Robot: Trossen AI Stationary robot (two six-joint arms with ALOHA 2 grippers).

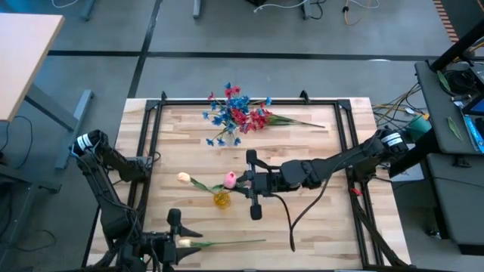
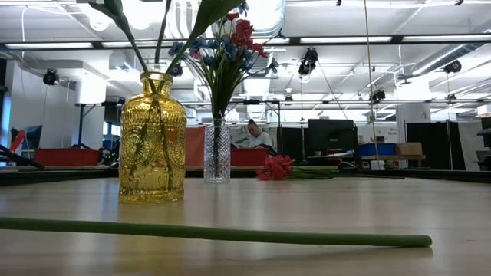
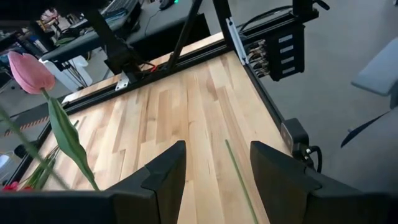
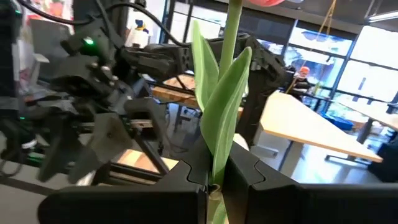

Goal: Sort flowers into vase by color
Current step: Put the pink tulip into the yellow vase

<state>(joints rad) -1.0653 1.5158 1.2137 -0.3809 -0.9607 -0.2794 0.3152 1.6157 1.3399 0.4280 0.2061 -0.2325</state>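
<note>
A yellow glass vase (image 1: 221, 199) (image 2: 152, 138) stands mid-table with a cream tulip (image 1: 184, 177) leaning out of its neck. My right gripper (image 1: 246, 182) (image 4: 214, 180), reaching in from the right, is shut on a pink tulip (image 1: 229, 180) (image 3: 28, 71) over that vase. A clear vase (image 2: 217, 153) farther back holds blue and red flowers (image 1: 233, 113). A third flower lies flat at the near edge, by its long stem (image 1: 227, 243) (image 2: 230, 231). My left gripper (image 1: 175, 240) (image 3: 214, 174) hovers open above it; the stem (image 3: 239, 180) shows between the fingers. My right gripper pinches the pink tulip's green stem and a leaf (image 4: 217, 158) between its two fingers, a little below the blossom. The fingers come in about level from the table's right, lying across the stem. The tulip stands upright, its lower stem running down toward the yellow vase's mouth.
A red flower (image 1: 261, 119) (image 2: 276, 167) lies on the table right of the clear vase, its stem (image 1: 302, 122) pointing right. A black frame rail (image 1: 344, 128) edges the wooden top. Bare wood lies between the yellow vase and the right rail.
</note>
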